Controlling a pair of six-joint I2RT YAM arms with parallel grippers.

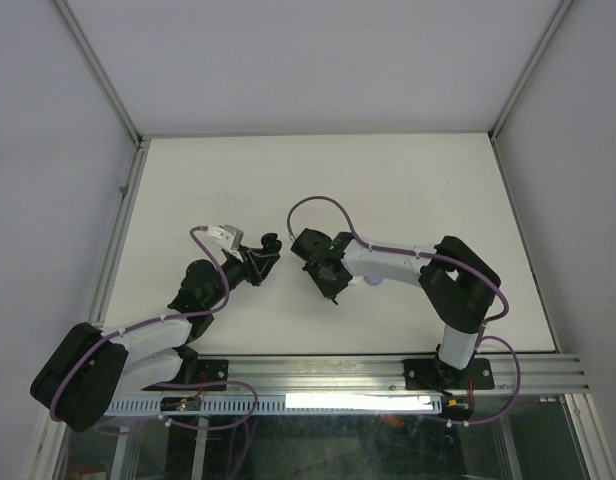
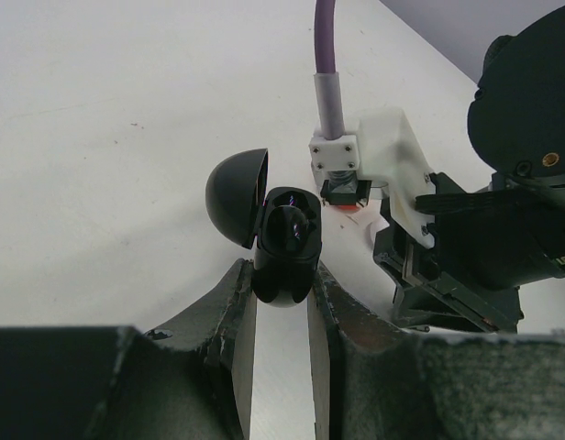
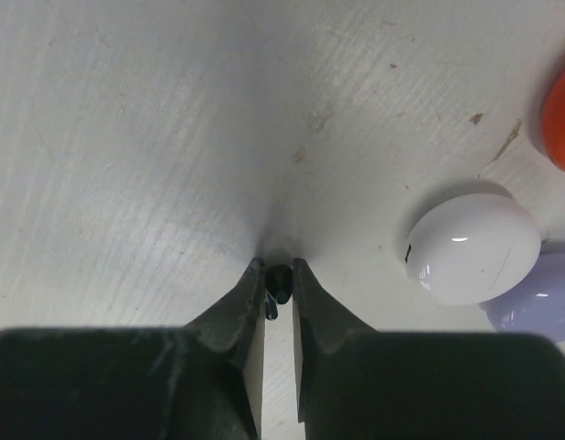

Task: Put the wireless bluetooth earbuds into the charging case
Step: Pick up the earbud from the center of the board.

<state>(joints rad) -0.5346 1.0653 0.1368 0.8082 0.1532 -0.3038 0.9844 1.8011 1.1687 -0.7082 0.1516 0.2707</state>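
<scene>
**Pinching a black earbud while the case waits open**

Black earbud (image 3: 280, 290) sits clamped at the very tips of the right gripper (image 3: 277, 269), down at the table (image 3: 127, 137) surface. A closed white case (image 3: 470, 247) lies at 3 o'clock from it. The left gripper (image 2: 281, 269) is clamped on the black charging case (image 2: 284, 247), its lid (image 2: 235, 197) swung open toward 10 o'clock. Judged risk: so shallow a pinch could let the bud twist or pop free in transit. Its stem direction is unreadable, so it may meet the well crooked, and pressing could turn the case in the left grip. From above, both arms fold low, left reaching toward 1 o'clock, right toward 10 o'clock.
</scene>
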